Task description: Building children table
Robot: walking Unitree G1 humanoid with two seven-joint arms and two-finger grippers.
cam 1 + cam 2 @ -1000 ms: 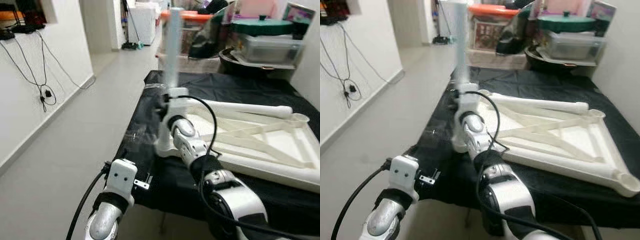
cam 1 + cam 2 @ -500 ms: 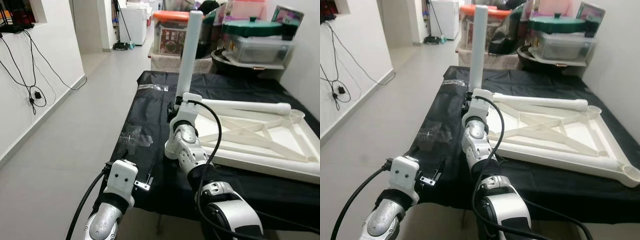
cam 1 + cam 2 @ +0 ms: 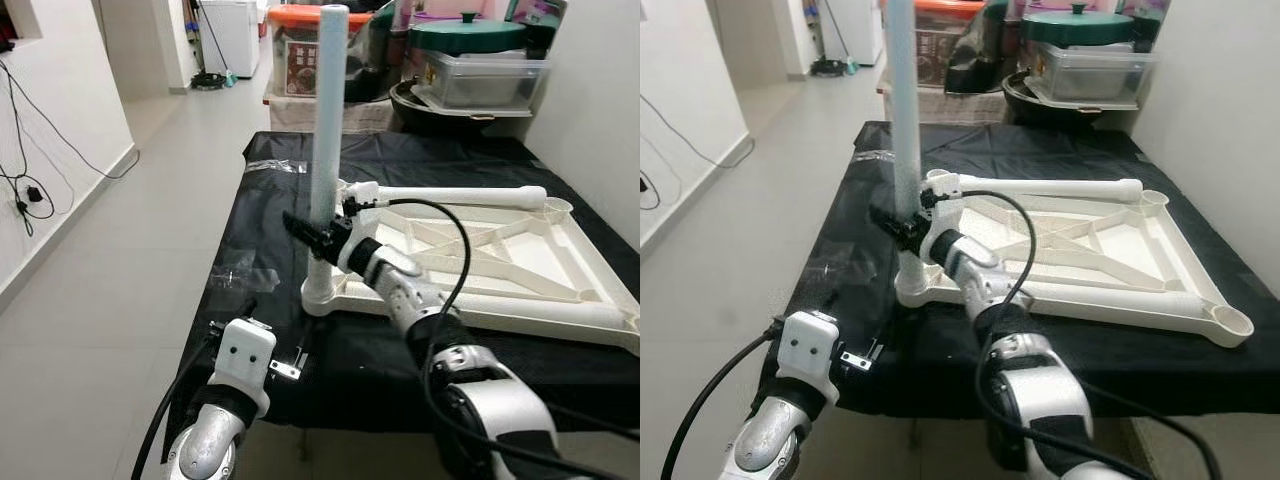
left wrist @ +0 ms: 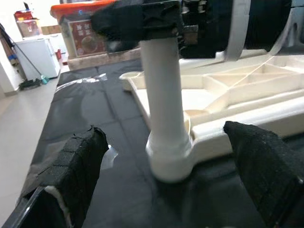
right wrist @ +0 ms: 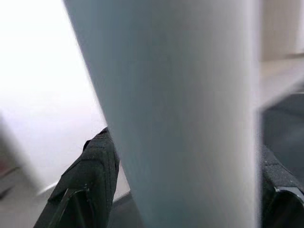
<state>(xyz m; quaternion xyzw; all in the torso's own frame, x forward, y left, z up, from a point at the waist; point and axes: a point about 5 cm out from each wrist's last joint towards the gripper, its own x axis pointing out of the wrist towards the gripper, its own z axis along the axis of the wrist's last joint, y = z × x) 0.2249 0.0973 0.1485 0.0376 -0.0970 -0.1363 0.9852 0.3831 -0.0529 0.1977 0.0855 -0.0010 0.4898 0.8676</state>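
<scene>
Right gripper [image 3: 312, 231]: reaches forward, clamped on upright white leg [image 3: 327, 120], now seated in tabletop [image 3: 560, 262] corner socket below. Left gripper [image 4: 166, 180]: low, fingers wide apart, empty.

White table top [image 3: 520, 262] lies upside down; one white leg [image 3: 326, 150] stands upright in its near-left corner socket.

Readable text: none in any view.
Storage box [image 3: 300, 60], orange lid, behind the desk: carries a red printed label, but its lettering is too small and blurred to make out.
Same label in the left wrist view: blurred, no words or numbers legible.
Other surfaces: no brand names, numbers or signs can be read.
</scene>
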